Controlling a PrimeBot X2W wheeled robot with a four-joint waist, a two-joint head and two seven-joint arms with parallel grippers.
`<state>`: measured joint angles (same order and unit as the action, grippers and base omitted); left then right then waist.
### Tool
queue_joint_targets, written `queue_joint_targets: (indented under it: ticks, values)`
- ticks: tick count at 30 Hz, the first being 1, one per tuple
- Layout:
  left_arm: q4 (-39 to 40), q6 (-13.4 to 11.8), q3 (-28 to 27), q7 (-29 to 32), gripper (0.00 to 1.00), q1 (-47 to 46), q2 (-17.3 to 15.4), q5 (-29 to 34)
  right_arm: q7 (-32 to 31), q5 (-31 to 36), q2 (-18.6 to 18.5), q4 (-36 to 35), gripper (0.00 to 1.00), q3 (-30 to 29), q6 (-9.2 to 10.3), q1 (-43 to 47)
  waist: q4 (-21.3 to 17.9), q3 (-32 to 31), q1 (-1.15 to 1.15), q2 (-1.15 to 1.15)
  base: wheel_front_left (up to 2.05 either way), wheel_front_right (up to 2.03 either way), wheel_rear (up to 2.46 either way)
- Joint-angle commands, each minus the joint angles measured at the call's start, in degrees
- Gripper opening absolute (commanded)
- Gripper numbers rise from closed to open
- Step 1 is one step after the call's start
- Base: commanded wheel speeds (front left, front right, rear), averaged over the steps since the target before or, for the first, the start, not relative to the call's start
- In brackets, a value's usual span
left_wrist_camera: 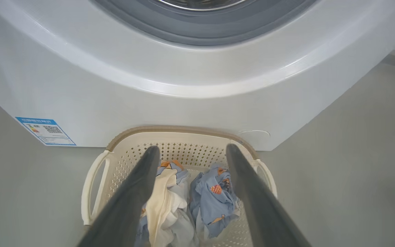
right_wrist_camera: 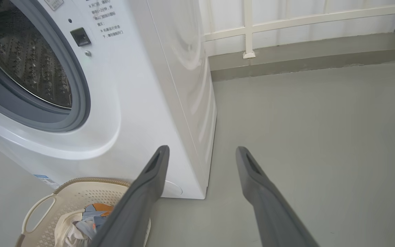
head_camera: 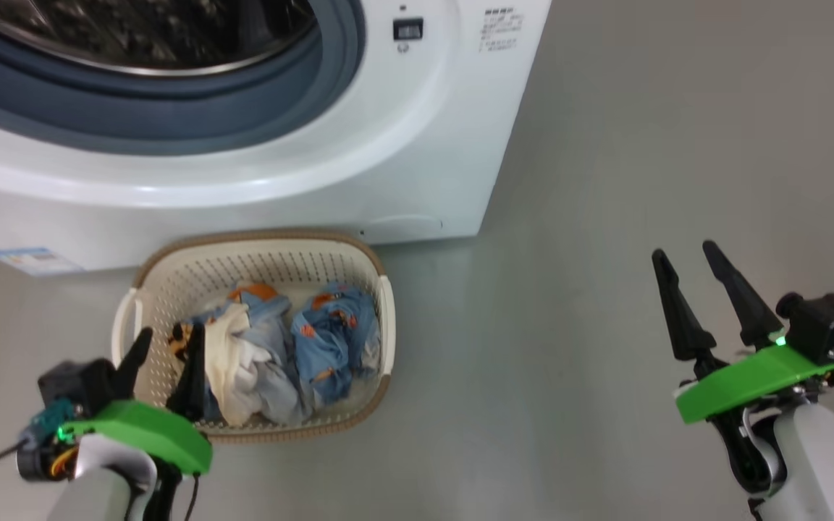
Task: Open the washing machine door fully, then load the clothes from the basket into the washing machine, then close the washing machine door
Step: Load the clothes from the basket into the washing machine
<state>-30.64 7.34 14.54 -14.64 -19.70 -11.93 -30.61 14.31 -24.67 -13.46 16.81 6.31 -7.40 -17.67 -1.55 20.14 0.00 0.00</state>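
**Left gripper (head_camera: 171, 331) poised at the basket (head_camera: 258, 250), drum mouth uncovered above**

In the head view the basket sits on the floor at lower left, close against the washing machine (head_camera: 402, 145), with the clothes (head_camera: 330, 340) heaped inside. The left gripper's jaws are spread and empty over the basket's near edge. The right gripper (head_camera: 683, 250), at lower right and well apart, also has its jaws spread. A shallow pinch may catch only one fold, so cloth could trail and drop. A jaw could also snag the perforated wall and drag the light basket.
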Motion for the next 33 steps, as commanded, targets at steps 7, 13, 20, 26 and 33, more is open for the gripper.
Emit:
queue_joint_targets:
  ticks: [7, 13, 20, 26, 33]
  values:
    - [-8.64, 0.14, 1.77, -0.36, 1.00, -9.83, -2.53, -2.35, 0.69, 1.44, 0.65, -2.54, 1.00, 1.02, -0.09, -4.02, -0.25, 11.42, 0.00, 0.00, 0.00, 0.00, 0.00]
    - [-17.73, 0.14, 5.10, -0.36, 1.00, -17.30, -3.34, -4.46, 0.69, 2.19, 1.33, -3.59, 1.00, 1.55, -0.09, -7.14, -1.15, 16.55, 0.00, 0.00, 0.00, 0.00, 0.00]
    - [-26.30, 0.14, 10.61, -0.36, 1.00, -23.10, -4.47, -8.36, 0.69, 2.82, 1.87, -4.03, 1.00, 2.66, -0.09, -8.47, -2.44, 19.75, 0.00, 0.00, 0.00, 0.00, 0.00]
    - [-31.50, 0.14, 16.01, 0.10, 1.00, -27.76, -6.17, -11.79, 0.69, 2.96, 2.09, -4.47, 1.00, 3.20, -0.09, -9.09, -3.54, 22.13, 0.00, 0.00, 0.00, 0.00, 0.00]
    - [-34.66, 0.14, 20.14, 1.46, 1.00, -32.07, -8.22, -14.89, 0.69, 3.25, 2.45, -5.18, 1.00, 3.99, -0.09, -9.73, -4.73, 24.82, 0.00, 0.00, 0.00, 0.00, 0.00]
